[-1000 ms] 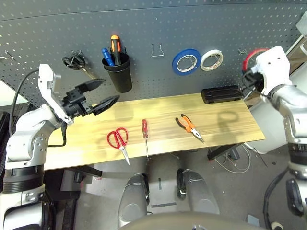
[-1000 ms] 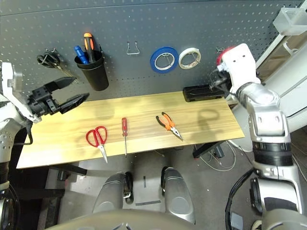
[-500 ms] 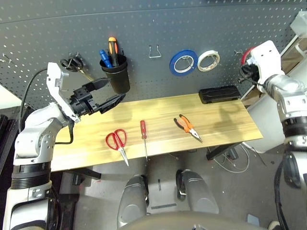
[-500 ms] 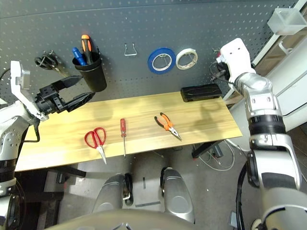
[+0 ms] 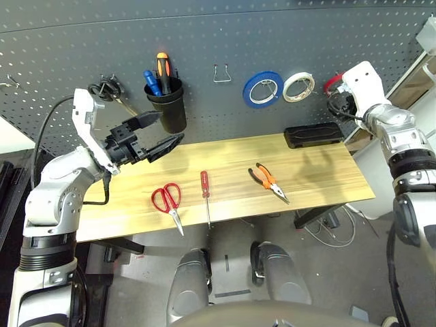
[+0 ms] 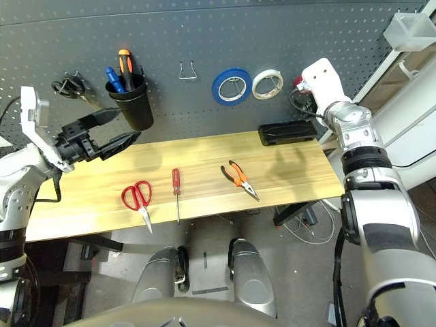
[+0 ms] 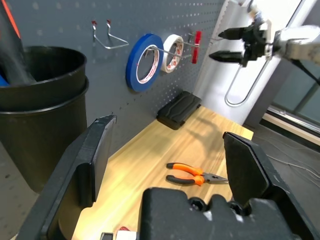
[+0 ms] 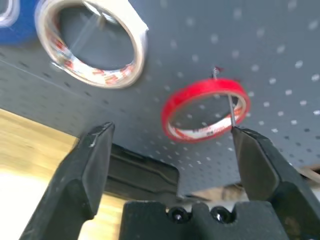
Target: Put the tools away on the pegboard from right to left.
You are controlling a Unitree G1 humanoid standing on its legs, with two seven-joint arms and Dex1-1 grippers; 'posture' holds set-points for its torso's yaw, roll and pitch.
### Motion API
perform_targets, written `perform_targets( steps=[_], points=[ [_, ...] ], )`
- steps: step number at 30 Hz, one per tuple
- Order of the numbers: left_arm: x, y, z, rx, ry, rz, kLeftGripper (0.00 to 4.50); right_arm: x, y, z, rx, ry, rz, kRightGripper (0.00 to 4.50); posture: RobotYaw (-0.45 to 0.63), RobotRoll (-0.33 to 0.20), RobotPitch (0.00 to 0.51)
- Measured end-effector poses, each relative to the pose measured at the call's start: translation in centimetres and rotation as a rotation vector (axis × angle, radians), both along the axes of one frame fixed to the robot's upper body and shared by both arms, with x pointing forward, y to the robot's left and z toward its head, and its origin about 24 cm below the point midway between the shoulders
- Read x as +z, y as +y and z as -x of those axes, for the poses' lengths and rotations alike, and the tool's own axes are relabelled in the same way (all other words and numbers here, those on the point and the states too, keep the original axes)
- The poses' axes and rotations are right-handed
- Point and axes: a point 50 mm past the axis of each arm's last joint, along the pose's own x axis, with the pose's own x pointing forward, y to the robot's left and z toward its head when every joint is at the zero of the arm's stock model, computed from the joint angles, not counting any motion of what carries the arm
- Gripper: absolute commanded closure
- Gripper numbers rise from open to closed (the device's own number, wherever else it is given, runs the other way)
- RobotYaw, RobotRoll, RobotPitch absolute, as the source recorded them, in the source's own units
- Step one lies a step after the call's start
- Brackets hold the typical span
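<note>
**A:** How did the right gripper (image 8: 170,150) look from its own wrist?

**B:** Its two fingers stood wide apart and held nothing. Between and beyond them the red tape ring (image 8: 206,109) hung on a thin metal hook on the pegboard (image 8: 280,45), free of both fingers. The white tape roll (image 8: 95,50) hung on the next hook, and a black box (image 8: 140,175) lay on the table below.

**A:** And from the left wrist?

**B:** The left gripper (image 7: 167,165) was spread open too, empty, beside the black cup (image 7: 35,115). Past it the blue tape roll (image 7: 142,62), the white roll and the red ring hung in a row, with the right gripper just off the ring. The pliers (image 7: 195,176) lay flat on the wooden table (image 7: 150,155).

**A:** What did the head camera show?

**B:** The left gripper hovered over the table's left end, near the cup, which held a blue-handled and an orange-handled tool. Black-handled scissors (image 5: 105,88) hung at the far left. On the table lay, from left to right, the red-handled scissors (image 5: 167,199), the screwdriver (image 5: 205,194) and the pliers, each apart from the others. An empty hook (image 5: 220,72) sat between cup and blue roll. The right gripper was up at the pegboard's right end, by the red ring.
</note>
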Motion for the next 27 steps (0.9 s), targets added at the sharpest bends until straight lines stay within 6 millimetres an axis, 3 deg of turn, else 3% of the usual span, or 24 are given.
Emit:
perform_targets(
  steps=[6,9,20,27],
  points=[
    [-0.7,-0.1,0.2,-0.035,0.044,-0.016,0.00,1.6,-0.9,4.0,0.053,0.231,-0.084,0.02,-0.12,0.000,0.116],
    [-1.2,-0.5,0.3,-0.074,0.079,-0.027,0.00,1.2,0.3,5.4,0.077,0.357,-0.155,0.02,-0.13,0.000,0.134],
    [-4.1,-1.2,1.7,-0.131,0.198,-0.047,0.00,-6.4,8.1,6.3,0.050,0.706,-0.259,0.02,-0.10,0.000,0.209],
    [-5.3,-1.5,3.1,-0.161,0.248,-0.086,0.00,-8.8,11.6,5.1,0.023,0.785,-0.226,0.02,-0.09,0.000,0.241]
  ],
)
